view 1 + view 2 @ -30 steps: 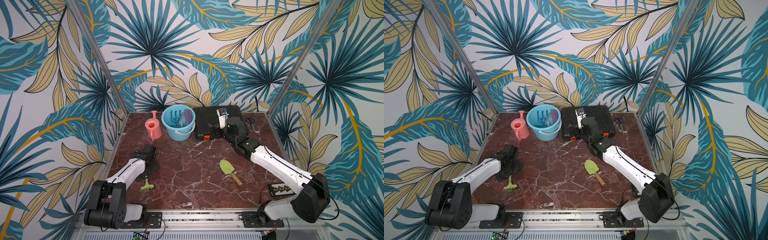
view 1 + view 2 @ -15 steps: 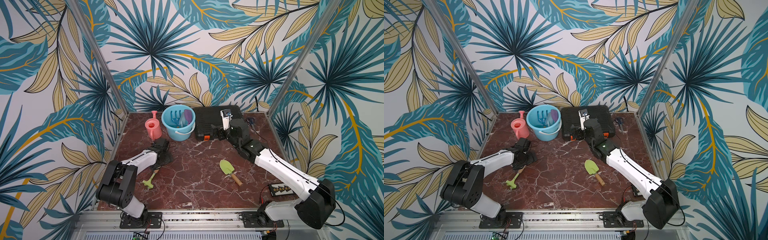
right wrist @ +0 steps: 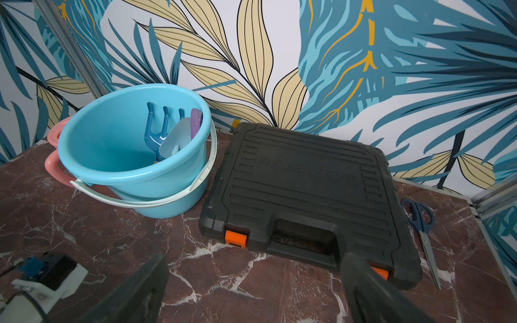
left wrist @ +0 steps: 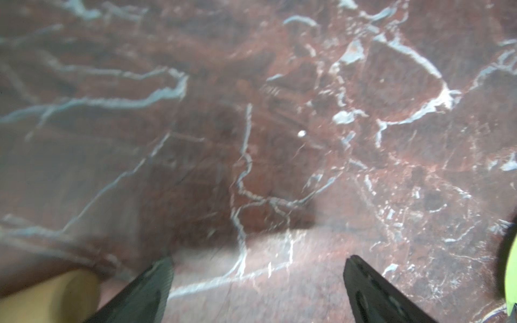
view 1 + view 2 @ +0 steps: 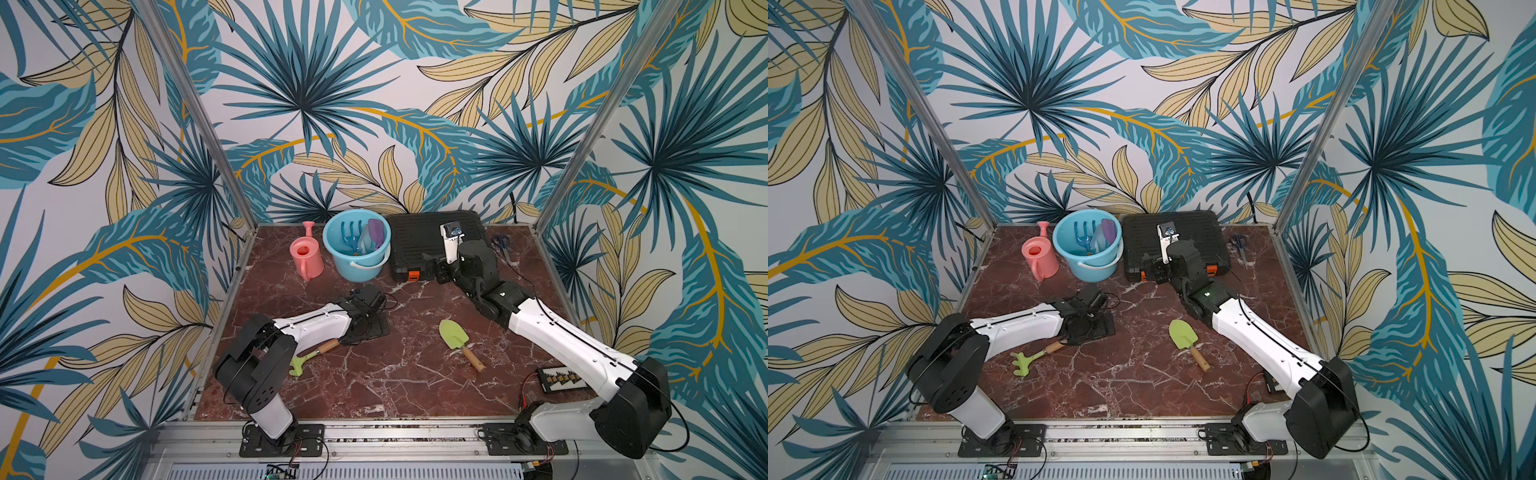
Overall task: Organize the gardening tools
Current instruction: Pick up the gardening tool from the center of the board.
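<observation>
- Nearest the front, the green rake (image 5: 297, 365) lies flat on the worktop (image 5: 386, 390), with its wooden handle running in under the left arm's wrist.
- The left gripper (image 4: 257, 260) hangs low over bare marble, jaws spread wide and empty. In the wrist view the rake's handle sits just outside one finger (image 4: 151, 285), not between the two.
- The step in hand looks like grasping that rake. To do it well, slide sideways until the handle lies between the jaws, then close across the wood rather than the prongs. Lift straight up before swinging toward the bucket.
- A little further in, the lime trowel (image 5: 454, 334) lies loose, well apart from both grippers. It is the other tool left to gather.
- The right gripper (image 3: 254, 260) hovers in front of the black case (image 5: 415, 237), jaws wide and holding nothing.
- At the back, the blue bucket (image 5: 361, 270) holds a blue fork (image 3: 156, 131), a pale trowel (image 3: 176, 139) and a purple scoop (image 3: 196, 121). The pink watering can (image 5: 306, 257) stands just beside it, and scissors (image 5: 502, 242) lie past the case.
- The surface is smooth red-brown marble with white veins, so a round handle may skid or roll.
- Leaf-print walls (image 5: 311, 104) and metal posts (image 5: 199, 124) close the space in.
</observation>
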Robot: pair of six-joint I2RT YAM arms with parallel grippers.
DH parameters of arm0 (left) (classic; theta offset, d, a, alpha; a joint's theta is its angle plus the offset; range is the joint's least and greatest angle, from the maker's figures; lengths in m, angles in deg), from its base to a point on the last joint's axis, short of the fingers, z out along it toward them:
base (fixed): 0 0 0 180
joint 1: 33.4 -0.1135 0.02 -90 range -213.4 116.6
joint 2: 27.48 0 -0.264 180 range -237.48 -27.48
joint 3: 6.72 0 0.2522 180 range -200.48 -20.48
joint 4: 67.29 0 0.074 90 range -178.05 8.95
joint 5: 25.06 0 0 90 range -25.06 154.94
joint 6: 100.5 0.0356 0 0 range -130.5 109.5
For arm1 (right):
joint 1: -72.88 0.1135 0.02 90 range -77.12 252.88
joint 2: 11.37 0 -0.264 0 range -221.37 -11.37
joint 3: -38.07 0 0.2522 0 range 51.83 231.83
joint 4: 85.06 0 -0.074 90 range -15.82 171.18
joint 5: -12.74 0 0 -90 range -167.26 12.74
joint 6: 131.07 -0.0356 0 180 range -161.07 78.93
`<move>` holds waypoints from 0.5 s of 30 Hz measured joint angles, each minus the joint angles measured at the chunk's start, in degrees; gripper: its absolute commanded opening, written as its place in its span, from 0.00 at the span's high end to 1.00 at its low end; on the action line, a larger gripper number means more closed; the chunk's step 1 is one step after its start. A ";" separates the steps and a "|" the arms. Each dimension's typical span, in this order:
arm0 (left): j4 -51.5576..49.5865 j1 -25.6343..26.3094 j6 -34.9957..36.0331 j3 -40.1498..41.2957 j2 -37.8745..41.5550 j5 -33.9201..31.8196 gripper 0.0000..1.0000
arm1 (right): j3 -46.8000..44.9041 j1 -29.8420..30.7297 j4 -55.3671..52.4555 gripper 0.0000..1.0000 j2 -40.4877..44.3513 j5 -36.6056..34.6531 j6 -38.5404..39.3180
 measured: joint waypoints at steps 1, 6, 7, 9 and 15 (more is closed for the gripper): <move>-1.14 0.00 -1.03 0.22 1.25 -0.66 0.00 | -0.33 0.00 0.02 0.00 0.00 -0.02 -0.02; -7.21 0.00 -9.09 1.92 11.13 -5.33 0.03 | -1.70 0.00 0.11 0.00 0.00 0.02 -0.55; -8.35 0.00 -11.23 2.12 12.76 -6.21 0.04 | -1.86 0.00 0.11 0.00 0.00 0.02 -0.63; -10.12 0.00 -15.89 2.64 14.95 -7.56 0.06 | -2.12 0.00 0.28 0.01 0.00 0.04 -0.94; -12.22 -1.68 -30.97 6.43 16.68 -9.79 0.15 | -2.64 0.00 0.48 0.00 0.09 0.20 -1.46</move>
